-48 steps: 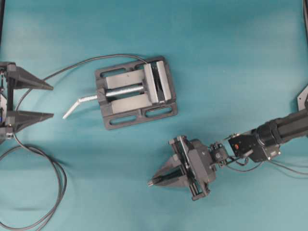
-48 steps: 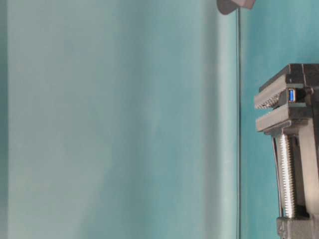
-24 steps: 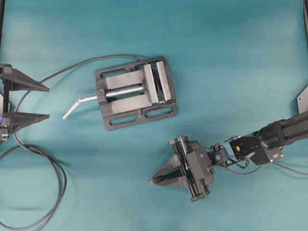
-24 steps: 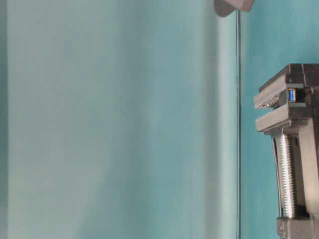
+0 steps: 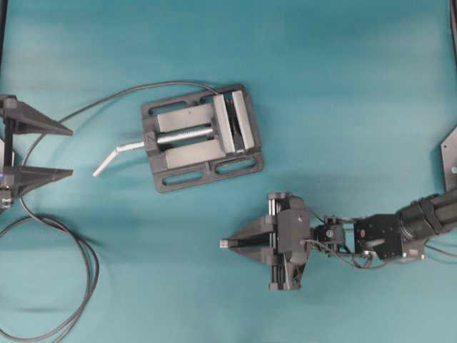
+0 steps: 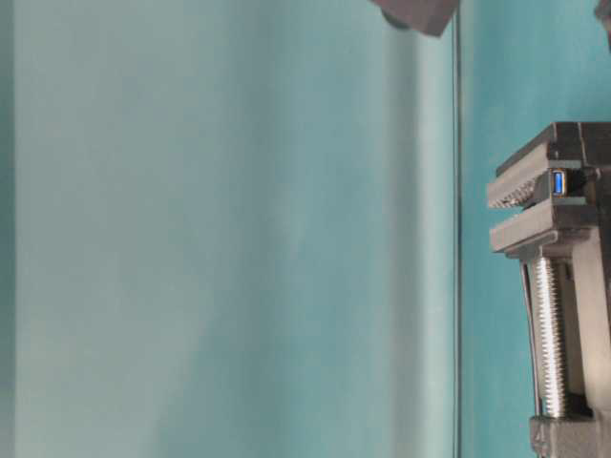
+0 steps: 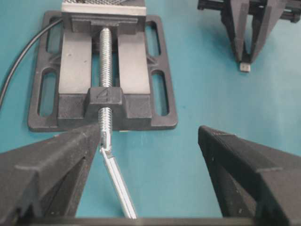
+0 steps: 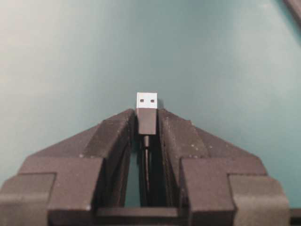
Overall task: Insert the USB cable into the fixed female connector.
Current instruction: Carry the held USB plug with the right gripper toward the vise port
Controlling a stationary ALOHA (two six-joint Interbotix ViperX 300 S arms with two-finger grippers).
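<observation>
My right gripper (image 5: 227, 244) (image 8: 146, 118) is shut on the dark plug of the USB cable (image 8: 146, 121). The plug's metallic tip (image 8: 146, 101) sticks out past the fingertips, and the thin cable runs back between the fingers. The gripper hovers below and right of the grey vise (image 5: 202, 138) and points left. The fixed female connector (image 6: 558, 181) shows its blue opening, clamped between the vise jaws. My left gripper (image 5: 71, 151) (image 7: 148, 134) stands wide open at the left edge, holding nothing and facing the vise's handle end. The plug (image 7: 244, 67) also shows at the top right of the left wrist view.
The vise's bent silver handle (image 5: 118, 153) (image 7: 115, 176) points toward my left gripper. A thicker black cable (image 5: 82, 261) loops at the lower left and arcs into the vise's far side. A blurred grey part (image 6: 415, 11) crosses the top edge of the table-level view.
My right gripper has swung round to point straight left, with the plug still in it. The left gripper drew back slightly to the left early on, then stayed still.
</observation>
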